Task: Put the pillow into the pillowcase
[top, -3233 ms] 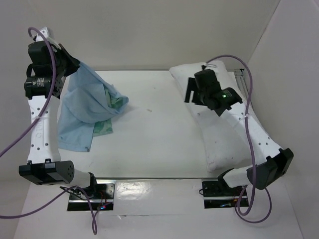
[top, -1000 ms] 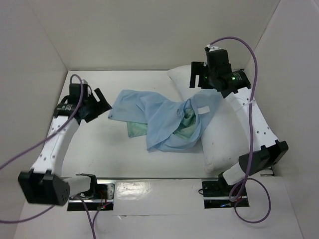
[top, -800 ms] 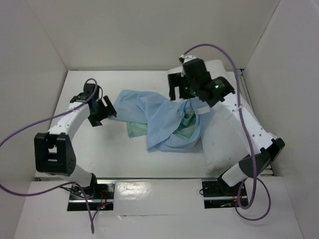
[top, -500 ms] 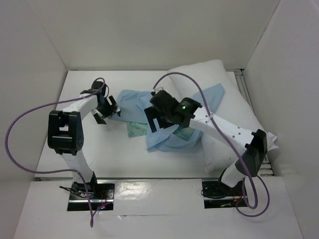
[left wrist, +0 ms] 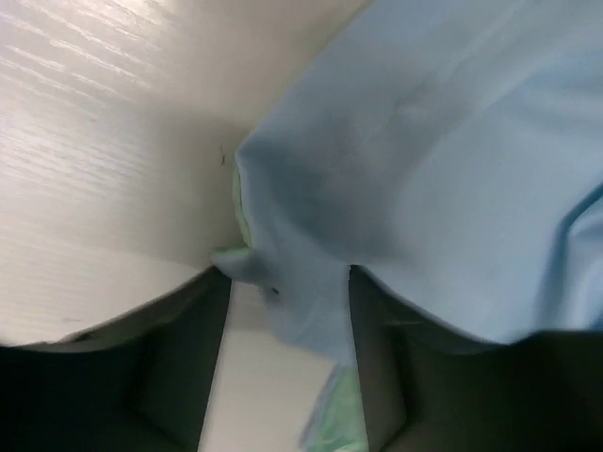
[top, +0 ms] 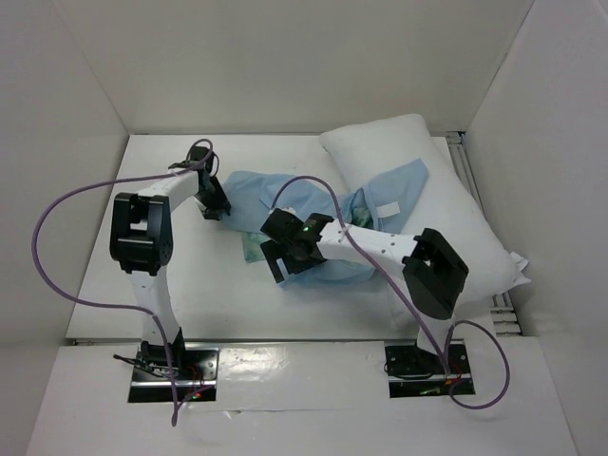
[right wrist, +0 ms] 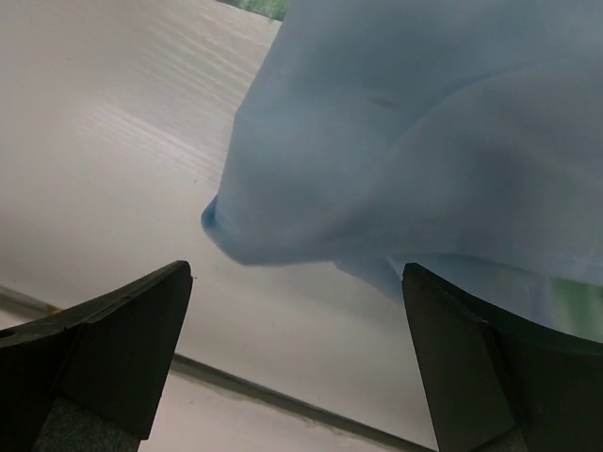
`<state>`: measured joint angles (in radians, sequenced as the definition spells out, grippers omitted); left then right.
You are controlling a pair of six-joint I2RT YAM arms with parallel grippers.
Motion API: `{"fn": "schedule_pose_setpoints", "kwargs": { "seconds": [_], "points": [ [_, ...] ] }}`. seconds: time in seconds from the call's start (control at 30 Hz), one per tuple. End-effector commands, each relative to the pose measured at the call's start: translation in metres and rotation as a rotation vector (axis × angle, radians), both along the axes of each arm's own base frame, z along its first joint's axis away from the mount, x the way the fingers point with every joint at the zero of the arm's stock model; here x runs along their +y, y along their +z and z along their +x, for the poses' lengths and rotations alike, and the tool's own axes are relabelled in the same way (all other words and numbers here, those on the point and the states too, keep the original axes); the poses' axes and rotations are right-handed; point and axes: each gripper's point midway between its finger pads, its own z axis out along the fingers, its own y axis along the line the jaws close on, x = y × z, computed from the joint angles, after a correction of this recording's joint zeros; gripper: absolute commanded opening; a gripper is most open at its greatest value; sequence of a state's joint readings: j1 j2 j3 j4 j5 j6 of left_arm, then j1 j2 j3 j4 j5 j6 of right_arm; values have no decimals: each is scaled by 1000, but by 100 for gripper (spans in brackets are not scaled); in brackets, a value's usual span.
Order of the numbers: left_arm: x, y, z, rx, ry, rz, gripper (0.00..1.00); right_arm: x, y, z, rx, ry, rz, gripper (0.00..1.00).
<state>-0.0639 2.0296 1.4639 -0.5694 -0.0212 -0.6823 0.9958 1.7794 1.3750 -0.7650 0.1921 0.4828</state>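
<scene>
Within white walls (top: 285, 66), the table (top: 228, 304) holds the pillowcase (top: 258, 192).

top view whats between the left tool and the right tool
The pillowcase: its crumpled blue cloth lies between left tool and right tool, in the top view.

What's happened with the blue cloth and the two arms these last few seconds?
The left gripper dropped the pillowcase, once hanging at far left, across the middle of the table, then returned to straddle its left corner, jaws apart. The right gripper swung from above the pillow to the cloth's near edge, wide open. Unchanged this last second: the case's right end draped on the pillow.
</scene>
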Motion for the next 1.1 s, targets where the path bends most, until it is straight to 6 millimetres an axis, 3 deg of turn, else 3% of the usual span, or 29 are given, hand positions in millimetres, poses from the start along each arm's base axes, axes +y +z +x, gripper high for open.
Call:
{"fn": "schedule_pose_setpoints", "kwargs": {
  "seconds": [0.0, 0.07, 0.1, 0.17, 0.2, 0.3, 0.37, 0.43, 0.47, 0.5, 0.57, 0.6, 0.63, 0.7, 0.73, 0.77, 0.83, 0.87, 0.9, 0.97, 1.0, 1.07],
  "points": [
    [-12, -36, -6, 76, -35, -34, 44, 14, -16, 20, 9, -38, 45, 100],
    [-16, -36, 1, 68, -41, -50, 0, 16, -24, 24, 19, -43, 48, 100],
    [-16, -36, -1, 78, -41, -50, 0, 20, -27, 26, 20, -52, 53, 98],
    [-16, -24, 6, 51, -42, -51, 0, 22, -42, 28, 34, -66, 43, 80],
    [-16, -11, 6, 31, -42, -52, 0, 17, -46, 35, 19, -106, 26, 52],
    [-12, 33, 25, -73, -57, -48, 0, 9, -44, 41, -9, -150, -17, 0],
    [-2, 85, 43, -182, -56, -41, 0, -3, -19, 55, -87, -181, -32, 0],
    [1, 123, 54, -254, -74, -47, 0, -22, 18, 75, -161, -206, -47, 0],
    [6, 141, 55, -273, -65, -53, 0, -30, 50, 84, -212, -221, -14, 0],
    [3, 175, 67, -353, -87, -63, 0, -38, 82, 96, -255, -238, 7, 0],
    [17, 211, 74, -429, -67, -75, 0, -70, 140, 120, -356, -270, 42, 0],
    [19, 246, 78, -505, -76, -92, 0, -83, 161, 126, -384, -280, 47, 0],
    [22, 267, 78, -554, -78, -101, 0, -102, 204, 144, -463, -313, 84, 0],
    [38, 306, 80, -647, -50, -122, 0, -125, 250, 153, -546, -341, 117, 0],
    [39, 329, 73, -693, -56, -160, 0, -141, 287, 157, -613, -362, 141, 0],
    [54, 343, 70, -724, -32, -167, 0, -147, 304, 159, -648, -363, 161, 0],
    [59, 372, 64, -800, -44, -211, 0, -164, 353, 150, -744, -405, 229, 0],
    [63, 394, 58, -861, -44, -225, 0, -168, 363, 146, -769, -400, 241, 0],
    [75, 405, 54, -894, -30, -229, 0, -176, 386, 131, -821, -409, 288, 0],
    [78, 423, 46, -939, -37, -269, 0, -181, 407, 119, -884, -389, 340, 0],
    [90, 433, 41, -967, -18, -262, 0, -186, 425, 102, -923, -374, 395, 0],
    [97, 438, 37, -984, -9, -273, 0, -185, 439, 90, -962, -324, 439, 0]
  ]
}}
